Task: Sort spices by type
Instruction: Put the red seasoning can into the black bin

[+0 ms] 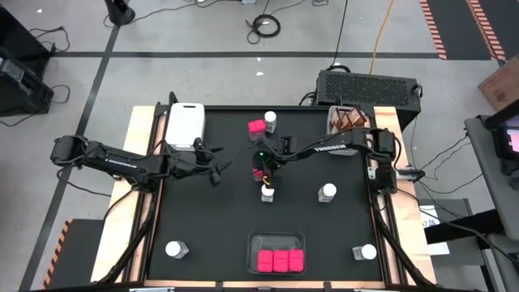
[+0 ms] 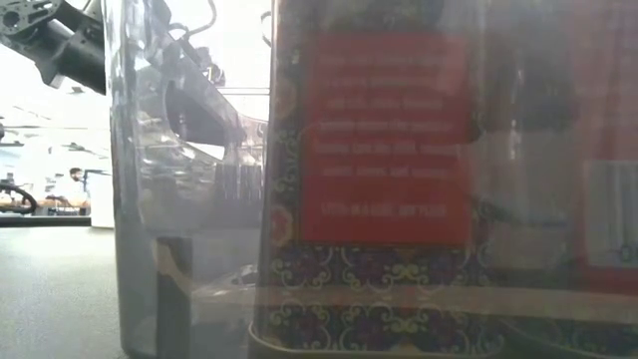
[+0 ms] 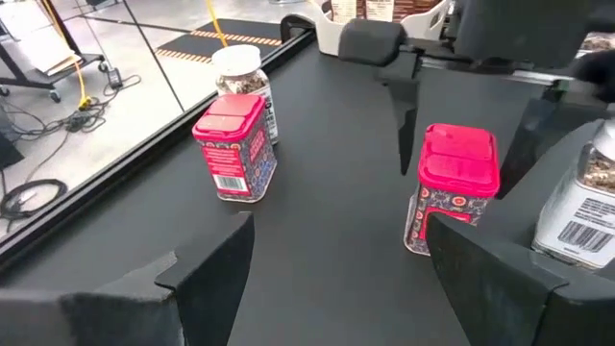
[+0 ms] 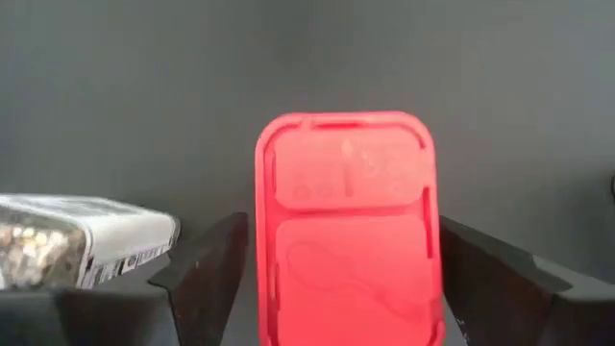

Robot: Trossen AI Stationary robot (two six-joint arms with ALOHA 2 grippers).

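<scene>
I see the black table (image 1: 203, 235) with a clear tray (image 1: 276, 241) near its front edge holding three pink boxes (image 1: 280, 260). My right gripper (image 1: 261, 166) hangs mid-table over another pink box (image 4: 346, 226) — fingers spread either side, not gripping. My left gripper (image 1: 217, 170) waits just left of it, fingers apart. A white-lidded jar (image 1: 267, 194) stands beside that box.

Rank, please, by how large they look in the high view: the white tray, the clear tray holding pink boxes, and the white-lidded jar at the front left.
1. Clear tray.
2. White tray, close to the clear tray in outline, so this order is unsure.
3. White-lidded jar, plainly the smallest.
</scene>
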